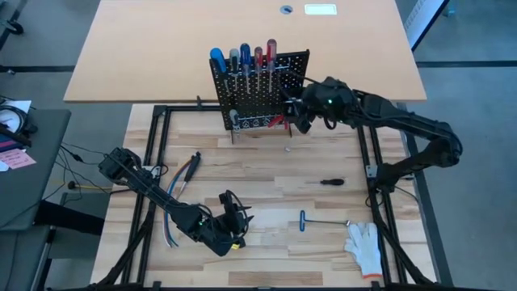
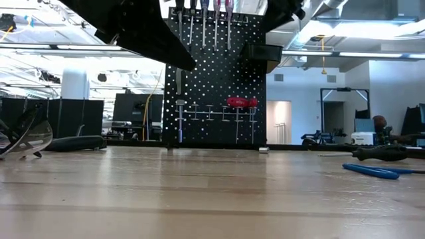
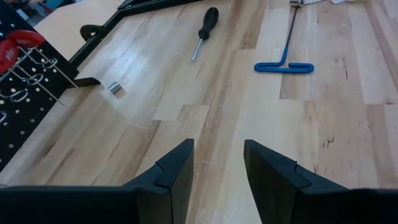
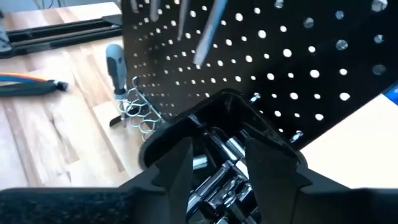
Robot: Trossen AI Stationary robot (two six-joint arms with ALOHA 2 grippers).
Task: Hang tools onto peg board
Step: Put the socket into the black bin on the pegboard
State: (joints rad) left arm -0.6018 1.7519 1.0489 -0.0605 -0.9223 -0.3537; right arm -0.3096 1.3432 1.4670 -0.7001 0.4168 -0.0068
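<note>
chrome bits in peg-board bin, only in right wrist view

Robotics lab in open office: wooden bench on black frame, peg board of tools, monitors, ceiling lights, seated person behind.

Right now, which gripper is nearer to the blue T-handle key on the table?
Left. The left gripper hovers well to the left of the blue key, on the same front strip of table. The right gripper is far back at the peg board.
</note>
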